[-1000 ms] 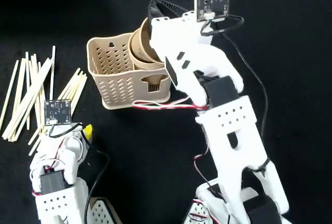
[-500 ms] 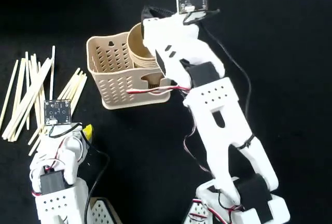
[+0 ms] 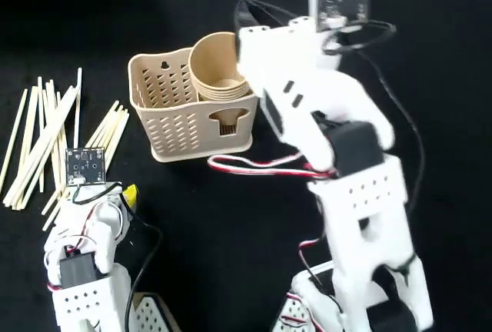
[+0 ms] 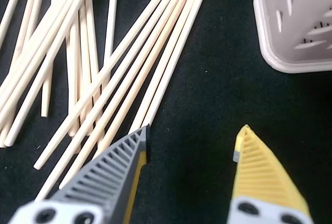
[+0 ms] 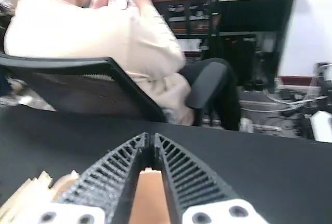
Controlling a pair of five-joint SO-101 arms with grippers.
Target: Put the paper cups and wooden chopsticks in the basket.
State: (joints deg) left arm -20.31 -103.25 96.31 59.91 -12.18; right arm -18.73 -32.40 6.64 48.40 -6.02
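A stack of paper cups (image 3: pixel 219 67) stands in the right end of the beige slotted basket (image 3: pixel 181 128). My right gripper (image 3: pixel 246 15) hangs just behind and above the cups; its black fingers (image 5: pixel 179 167) are shut tip to tip, with a tan surface showing in the gap lower down. Several wooden chopsticks (image 3: pixel 46 136) lie fanned on the black table left of the basket. My left gripper (image 3: pixel 123 194) sits low at the front left, open, its tips (image 4: pixel 194 130) at the near ends of the chopsticks (image 4: pixel 104 53), holding nothing.
A corner of the basket (image 4: pixel 295 32) lies beyond my left gripper's yellow finger. The right arm's white body (image 3: pixel 338 155) stretches over the table's middle right. A person sits on a chair (image 5: pixel 78 86) past the far edge.
My right arm swung left, then back right and away from the basket; the cup stack now stands uncovered and more upright in it. The left arm has not moved.
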